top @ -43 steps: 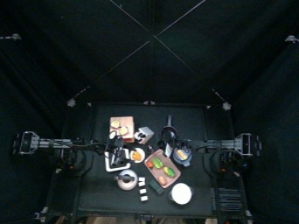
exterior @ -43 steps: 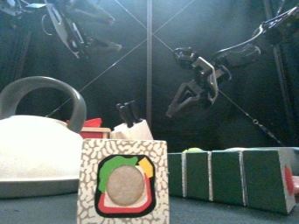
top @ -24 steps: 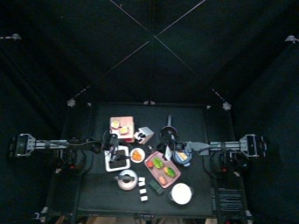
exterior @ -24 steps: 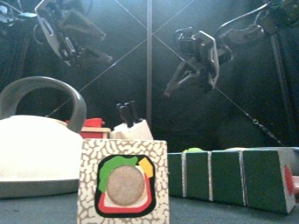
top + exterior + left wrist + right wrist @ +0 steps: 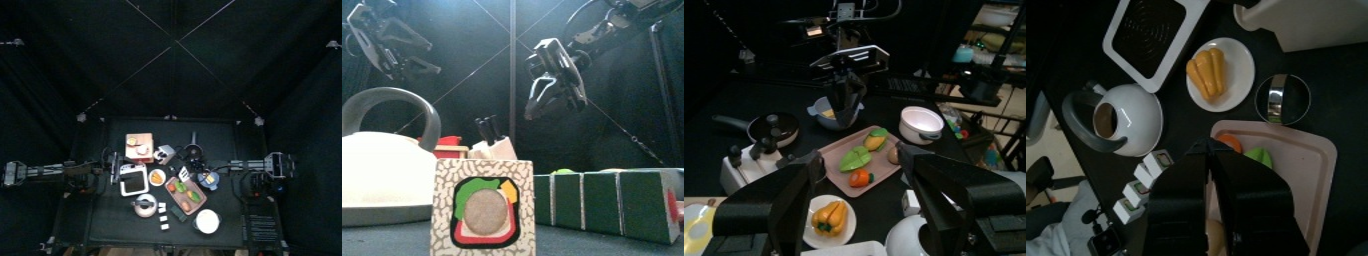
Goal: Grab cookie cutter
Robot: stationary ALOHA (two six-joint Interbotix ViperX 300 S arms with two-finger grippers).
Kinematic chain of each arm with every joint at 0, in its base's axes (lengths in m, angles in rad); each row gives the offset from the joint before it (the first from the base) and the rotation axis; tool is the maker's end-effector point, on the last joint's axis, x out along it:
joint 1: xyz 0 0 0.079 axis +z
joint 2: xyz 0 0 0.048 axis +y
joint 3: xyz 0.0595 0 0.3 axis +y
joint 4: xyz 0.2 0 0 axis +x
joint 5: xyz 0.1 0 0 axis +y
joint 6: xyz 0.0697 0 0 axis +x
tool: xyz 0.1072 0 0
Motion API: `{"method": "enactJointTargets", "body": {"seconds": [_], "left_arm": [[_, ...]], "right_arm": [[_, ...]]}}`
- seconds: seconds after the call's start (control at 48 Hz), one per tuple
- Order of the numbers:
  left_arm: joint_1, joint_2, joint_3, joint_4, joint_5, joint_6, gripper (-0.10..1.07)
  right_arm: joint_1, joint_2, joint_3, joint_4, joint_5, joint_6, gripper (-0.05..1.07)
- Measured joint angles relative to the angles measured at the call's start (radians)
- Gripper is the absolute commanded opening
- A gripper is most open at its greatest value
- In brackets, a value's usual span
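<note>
Progress is nil: cutter (image 5: pixel 1289 98) lies untouched by the plate (image 5: pixel 1213 70). Right gripper (image 5: pixel 556 98), upper middle of the front view, hangs closed and empty; left gripper (image 5: pixel 861 170) gapes, empty.

Things are crowding the table's middle: a kettle (image 5: pixel 143 207), a pink board (image 5: pixel 185 191) of vegetables, a white bowl (image 5: pixel 207 222) and a frying pan (image 5: pixel 195 152) are sitting close together, leaving only narrow gaps. Open air is lying above them, where both arms are hanging.

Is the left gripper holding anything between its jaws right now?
No, the left gripper has its jaws spread apart with only the table scene visible between them.
</note>
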Motion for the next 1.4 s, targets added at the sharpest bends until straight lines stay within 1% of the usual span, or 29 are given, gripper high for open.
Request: {"method": "enactJointTargets", "body": {"seconds": [0.125, 0.229, 0.271, 0.479, 0.542, 0.646, 0.896, 1.125, 1.396], "left_arm": [[0.006, 0.000, -0.011, -0.028, 0.000, 0.032, 0.96], [0.011, 0.000, -0.017, -0.037, 0.003, 0.051, 0.96], [0.011, 0.000, -0.014, -0.037, 0.006, 0.054, 0.96], [0.011, 0.000, 0.012, -0.067, 0.009, 0.055, 0.96], [0.011, 0.000, 0.015, -0.083, 0.009, 0.057, 0.96], [0.011, 0.002, 0.015, -0.107, 0.009, 0.057, 0.96], [0.012, 0.002, 0.015, -0.124, 0.009, 0.058, 0.96], [0.012, 0.002, 0.015, -0.124, 0.009, 0.060, 0.96], [0.014, 0.002, 0.021, -0.124, 0.009, 0.060, 0.96]], "right_arm": [[0.000, 0.034, -0.032, -0.046, 0.094, 0.061, 0.49], [0.002, 0.054, -0.046, -0.135, 0.150, 0.130, 0.56], [0.003, 0.060, -0.046, -0.198, 0.163, 0.178, 0.58], [0.006, 0.092, -0.048, -0.413, 0.170, 0.319, 0.73], [0.006, 0.107, -0.052, -0.459, 0.166, 0.344, 0.77], [0.008, 0.132, -0.058, -0.517, 0.163, 0.368, 0.81], [0.009, 0.153, -0.064, -0.563, 0.150, 0.374, 0.82], [0.014, 0.181, -0.078, -0.566, 0.107, 0.373, 0.82], [0.021, 0.215, -0.087, -0.568, 0.097, 0.371, 0.82]]}}
